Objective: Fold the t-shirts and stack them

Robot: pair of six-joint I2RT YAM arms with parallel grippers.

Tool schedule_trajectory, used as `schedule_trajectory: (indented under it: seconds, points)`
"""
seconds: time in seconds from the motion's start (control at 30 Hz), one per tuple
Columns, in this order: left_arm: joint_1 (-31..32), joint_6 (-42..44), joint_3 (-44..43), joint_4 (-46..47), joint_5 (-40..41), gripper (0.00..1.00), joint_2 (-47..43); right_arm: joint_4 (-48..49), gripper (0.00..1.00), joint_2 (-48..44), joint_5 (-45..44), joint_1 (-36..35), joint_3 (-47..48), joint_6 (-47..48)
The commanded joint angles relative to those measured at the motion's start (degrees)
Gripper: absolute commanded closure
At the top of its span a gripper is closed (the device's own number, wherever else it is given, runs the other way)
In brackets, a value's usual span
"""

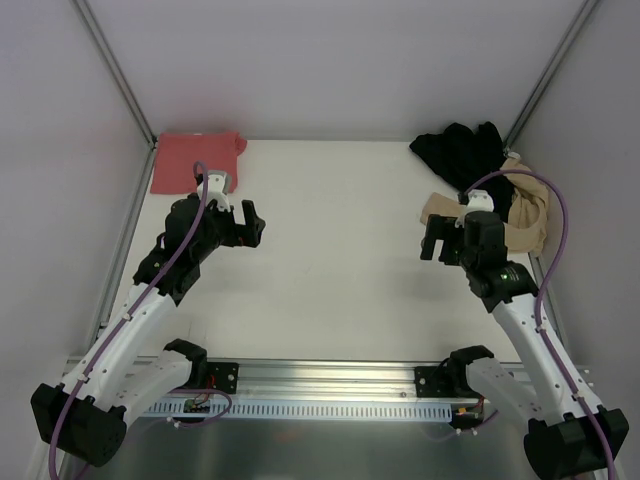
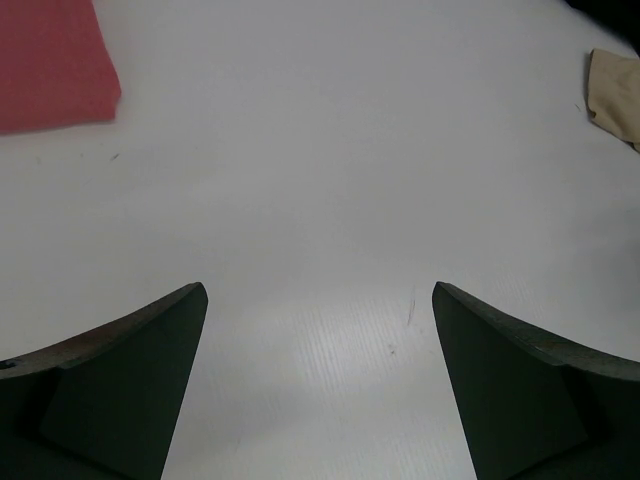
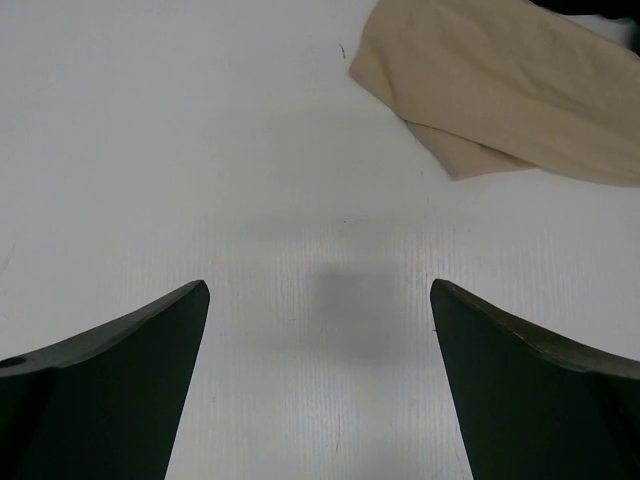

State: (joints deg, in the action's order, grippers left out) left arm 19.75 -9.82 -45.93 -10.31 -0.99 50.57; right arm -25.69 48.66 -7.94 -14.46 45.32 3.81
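Note:
The salmon-red t-shirt (image 1: 195, 160) lies folded at the far left corner of the table; its corner also shows in the left wrist view (image 2: 50, 65). The black t-shirt (image 1: 462, 152) lies crumpled at the far right. The tan-beige t-shirt (image 1: 525, 222) lies crumpled just in front of it; it also shows in the right wrist view (image 3: 500, 85) and at the edge of the left wrist view (image 2: 618, 95). My left gripper (image 1: 252, 225) is open and empty, near the red shirt. My right gripper (image 1: 432, 240) is open and empty, just left of the tan shirt.
The white table (image 1: 340, 260) is walled by pale panels on the left, back and right. A metal rail (image 1: 320, 385) with both arm bases runs along the near edge.

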Motion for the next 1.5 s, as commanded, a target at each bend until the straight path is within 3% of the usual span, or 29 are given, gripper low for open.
schedule_trajectory:
  seconds: [0.0, 0.33, 0.6, 0.73, 0.9, 1.07, 1.3, 1.47]
  points:
    - [-0.59, 0.95, -1.7, 0.2, 0.56, 0.01, -0.21, 1.17, 0.01, -1.64, -0.93, -0.04, 1.88, -1.61]
    - [-0.67, 0.6, -1.62, 0.02, 1.52, 0.01, -1.0, 2.05, 0.01, -3.93, 2.14, -0.13, -0.23, -0.21]
    - [-0.67, 0.25, -1.35, 0.29, 1.08, 0.01, -1.79, -1.9, 0.01, 3.27, -5.14, -0.04, 7.14, -2.23]
    - [-0.59, -0.02, -1.88, -0.42, 1.08, 0.01, -1.61, -6.2, 0.0, 12.91, -7.51, -0.04, 18.19, 0.58]
    - [-0.59, -0.28, -1.44, 0.29, -0.41, 0.01, -2.31, -11.38, 0.01, 26.46, -17.45, 2.15, 32.0, 3.13]
    - [-0.59, -0.63, -2.06, -0.42, -0.68, 0.01, -1.61, -15.43, 0.01, 42.7, -14.49, 10.67, 44.83, -1.96]
    - [-0.67, -0.46, -1.88, -0.42, -0.06, 0.01, -1.61, -16.15, 0.0, 56.26, -12.71, 16.46, 48.64, -2.58]
    - [-0.68, -0.46, -2.41, -0.77, -0.41, 0.01, -1.17, -13.86, 0.03, 59.52, -10.25, 19.38, 46.7, -3.2]
